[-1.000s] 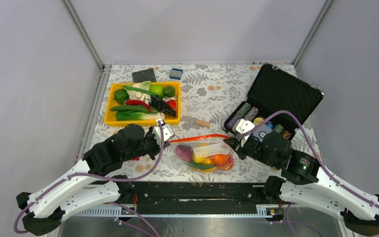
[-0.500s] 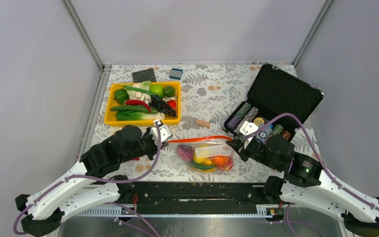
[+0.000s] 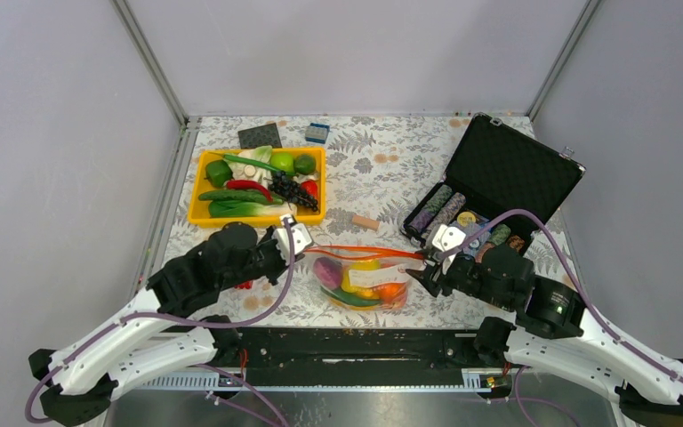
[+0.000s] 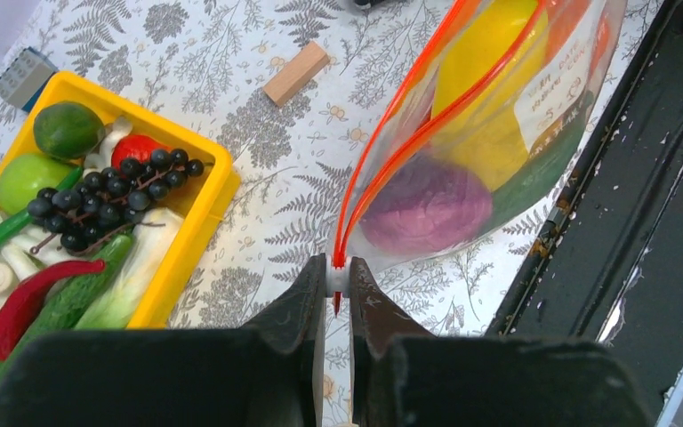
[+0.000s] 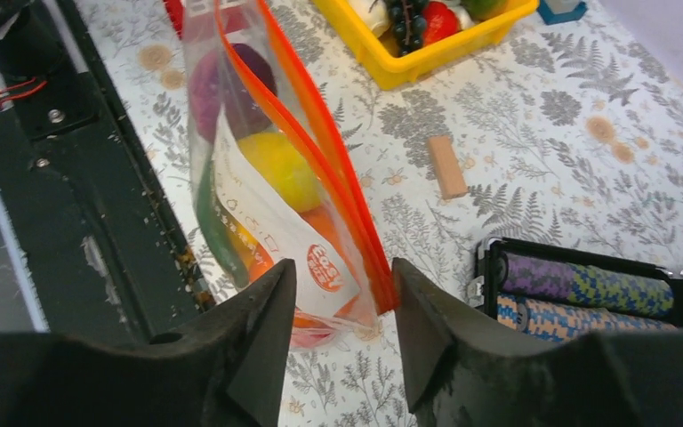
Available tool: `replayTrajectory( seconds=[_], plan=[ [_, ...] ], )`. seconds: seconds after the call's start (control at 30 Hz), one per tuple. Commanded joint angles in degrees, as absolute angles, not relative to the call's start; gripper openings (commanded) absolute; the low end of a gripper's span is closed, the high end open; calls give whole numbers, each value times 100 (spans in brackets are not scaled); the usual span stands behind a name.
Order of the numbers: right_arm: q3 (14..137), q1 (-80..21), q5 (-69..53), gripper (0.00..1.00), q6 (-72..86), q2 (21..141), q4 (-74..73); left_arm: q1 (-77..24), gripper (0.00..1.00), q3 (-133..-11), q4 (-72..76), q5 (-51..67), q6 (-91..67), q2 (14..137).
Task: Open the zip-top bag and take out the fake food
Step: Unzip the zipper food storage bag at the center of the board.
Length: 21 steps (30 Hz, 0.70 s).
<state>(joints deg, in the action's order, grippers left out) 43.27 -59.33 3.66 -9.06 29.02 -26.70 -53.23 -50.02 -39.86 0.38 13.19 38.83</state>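
My left gripper [image 4: 338, 283] pinches the zip corner of the bag [image 4: 462, 133] to anchor it. My right gripper [image 5: 342, 271] is spread astride the far end.

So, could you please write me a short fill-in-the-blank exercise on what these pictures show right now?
The left gripper is ___ on the corner of the zip-top bag.
The right gripper stands ___ astride the bag's other end.
Inside the bag, the purple onion lies nearest the ___ gripper.
The dark grapes lie in the ___ tray.
Missing words: shut; open; left; yellow.
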Motion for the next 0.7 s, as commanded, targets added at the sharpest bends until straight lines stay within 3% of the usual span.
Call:
replayTrajectory(
  seconds=[0.0,0.27,0.67],
  plan=[
    [4722,-5897,18,54,-1031,2862,-2850,-5300,0,-5339,-3418,439,1606,4306],
    [5978,-5897,-350,66,-586,3341,-3594,-5301,0,-5894,-3242,914,2109,5070],
    [7777,-5897,-88,73,48,5369,-5038,-5308,0,-5768,-2437,1215,2438,5039]
  ],
)
